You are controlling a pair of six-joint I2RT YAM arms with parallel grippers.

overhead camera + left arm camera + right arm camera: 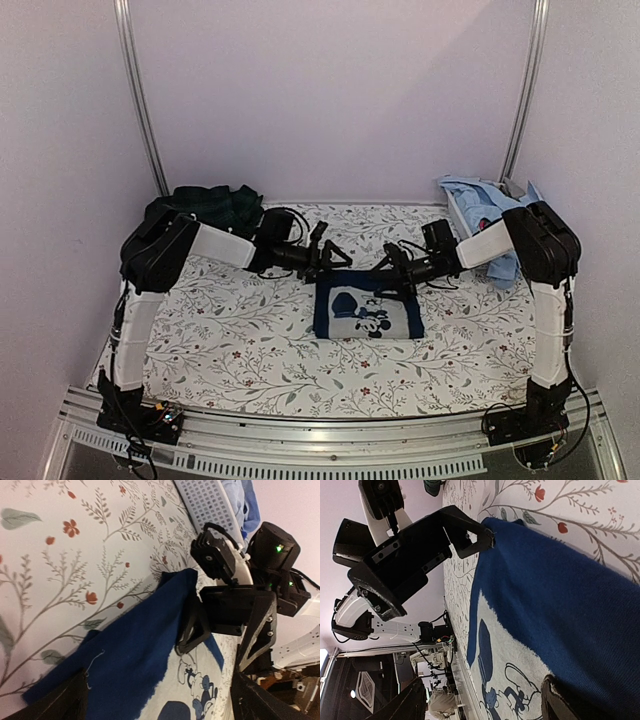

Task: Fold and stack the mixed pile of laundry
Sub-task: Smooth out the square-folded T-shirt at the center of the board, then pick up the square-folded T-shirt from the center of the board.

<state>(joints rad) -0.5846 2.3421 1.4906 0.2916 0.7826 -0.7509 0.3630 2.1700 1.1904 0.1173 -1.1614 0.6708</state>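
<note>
We find one navy T-shirt (368, 312) folded into a rectangle, print up, mid-bench on the floral sheet (240, 340). The left claw (335, 262) and right claw (392, 272) are both spread at its far edge, pinching nothing. We judge the task early: the plaid piece (215, 205) at far left and the blue shirts (480, 200) at far right lie bunched, and no stack is formed.

cloth, plastic, metal

the navy t-shirt (366, 312) is showing matt cloth with a paler, rougher printed panel. the floral sheet (250, 340) is lying smooth and matt. the left gripper (322, 262) and right gripper (398, 270) are looking like matt black plastic. the near rail (330, 445) is gleaming as brushed metal.
</note>
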